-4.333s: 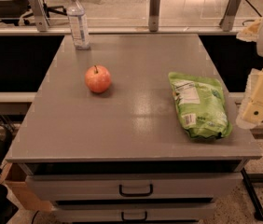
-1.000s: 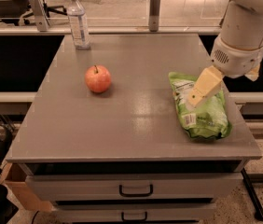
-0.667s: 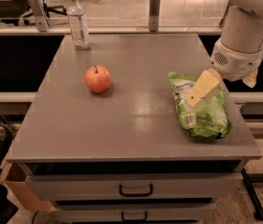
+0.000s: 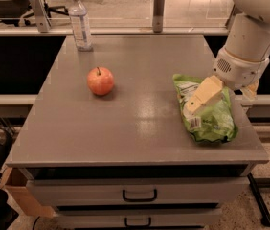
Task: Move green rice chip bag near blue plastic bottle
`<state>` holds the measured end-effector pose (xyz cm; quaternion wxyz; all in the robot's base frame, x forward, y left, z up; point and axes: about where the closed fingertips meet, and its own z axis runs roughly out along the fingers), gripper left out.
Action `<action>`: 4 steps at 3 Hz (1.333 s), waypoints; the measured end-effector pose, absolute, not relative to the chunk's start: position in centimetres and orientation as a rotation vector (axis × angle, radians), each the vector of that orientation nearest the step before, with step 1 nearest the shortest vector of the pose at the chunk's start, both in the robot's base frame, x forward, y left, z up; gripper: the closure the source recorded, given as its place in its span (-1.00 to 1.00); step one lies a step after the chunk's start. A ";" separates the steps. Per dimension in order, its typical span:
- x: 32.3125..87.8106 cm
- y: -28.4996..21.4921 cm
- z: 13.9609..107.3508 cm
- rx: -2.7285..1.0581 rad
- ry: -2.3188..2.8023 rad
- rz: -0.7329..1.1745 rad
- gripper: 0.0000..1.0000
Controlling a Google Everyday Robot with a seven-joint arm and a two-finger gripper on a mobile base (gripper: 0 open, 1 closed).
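Note:
The green rice chip bag (image 4: 210, 119) lies flat at the right side of the grey table (image 4: 140, 109), its white label panel facing up. The gripper (image 4: 198, 99), on a white arm coming in from the upper right, hangs right over the middle of the bag, its cream finger pointing down-left onto the label. The blue plastic bottle (image 4: 79, 21), clear with a white cap, stands upright at the far left corner of the table, a long way from the bag.
A red apple (image 4: 100, 80) sits left of centre on the table, between bag and bottle. Metal posts (image 4: 159, 4) line the far edge. Drawers with black handles (image 4: 140, 194) are below the front edge. A cardboard box (image 4: 17, 195) sits at lower left.
The arm has swung in from the right edge to above the bag over the past seconds, and in the last second it has sunk slightly lower onto the bag. Bag, apple and bottle have not moved.

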<state>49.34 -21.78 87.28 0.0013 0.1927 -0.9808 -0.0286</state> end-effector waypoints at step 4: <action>47.0 -18.3 82.8 0.626 -3.021 -0.256 -0.25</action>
